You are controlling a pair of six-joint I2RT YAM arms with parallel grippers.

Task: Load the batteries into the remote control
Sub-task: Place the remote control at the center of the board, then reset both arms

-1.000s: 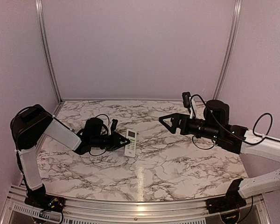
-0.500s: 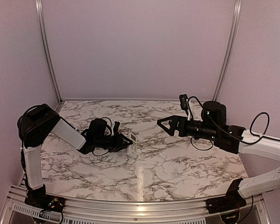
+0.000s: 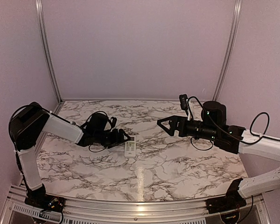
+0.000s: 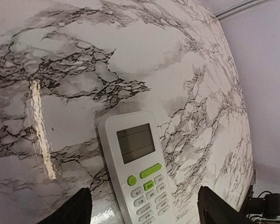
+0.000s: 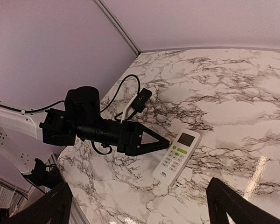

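The remote control point(image 3: 130, 148) is a slim white handset lying flat and face up on the marble table point(image 3: 177, 168), left of centre. Its grey display and green buttons show in the left wrist view point(image 4: 139, 170). My left gripper point(image 3: 124, 137) sits low at its left end, open. Its fingers point(image 4: 79, 211) stand wide on either side of the remote point(image 5: 177, 156), clear of it. My right gripper point(image 3: 162, 122) hovers open above the table, right of the remote and apart from it, with nothing between its fingers point(image 5: 228, 205). The batteries are out of view.
Pale walls with aluminium rails point(image 3: 45, 51) close the table in at the back and sides. A metal frame point(image 3: 130, 207) runs along the near edge. Black cables point(image 3: 100, 119) loop around the left wrist.
Half a second ago the left gripper held the remote tipped up on edge. Now its jaws have opened and the remote lies flat, face up. The right arm shifted slightly left earlier.
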